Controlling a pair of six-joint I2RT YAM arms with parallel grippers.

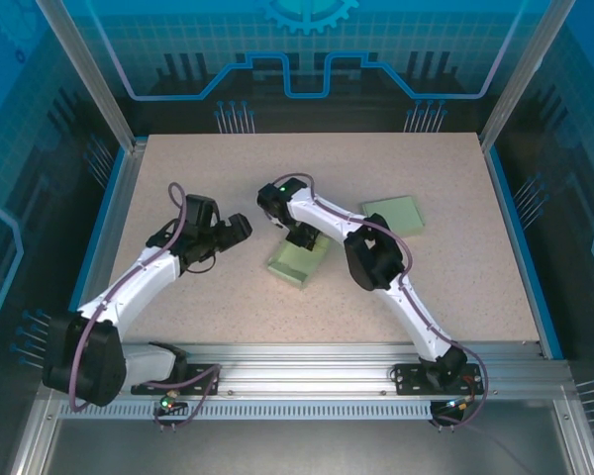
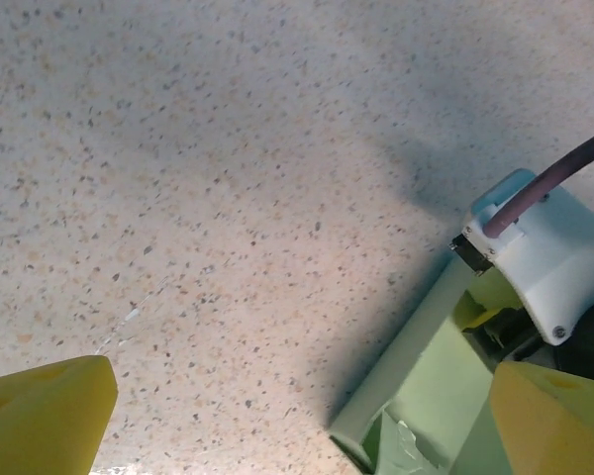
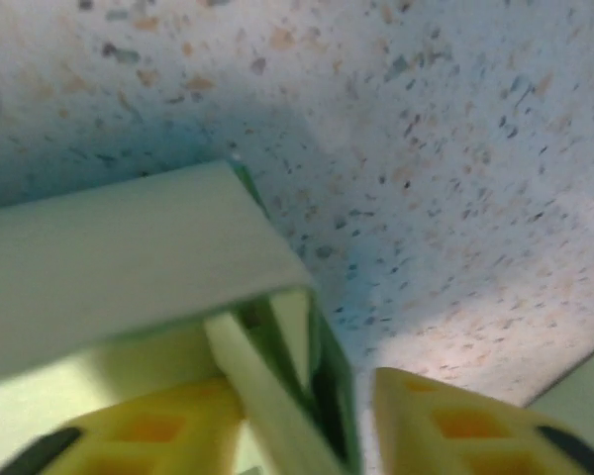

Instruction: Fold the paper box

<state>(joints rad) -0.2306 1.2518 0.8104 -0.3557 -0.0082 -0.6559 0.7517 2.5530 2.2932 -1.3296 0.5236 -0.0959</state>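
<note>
Left end effector (image 1: 244, 230) open beside the paper box (image 1: 299, 262), right end effector (image 1: 303, 239) on its wall

My left end effector is wide open and holds nothing. Its yellow fingers (image 2: 49, 416) sit far apart with bare surface (image 2: 228, 178) between them. The paper box lies in the middle, just to its right, near but not touching. From above the box looks longer than wide.

My right end effector is the nearer one, right on the box. Its fingers (image 3: 455, 426) stand one on each side of a thin box wall (image 3: 267, 401), part open. I see a small gap by one finger, so I think it is not pinching.

My left arm (image 1: 144, 272) lies low and points right, at the box. My right arm (image 1: 376, 257) reaches over to the left and bends down onto it.
</note>
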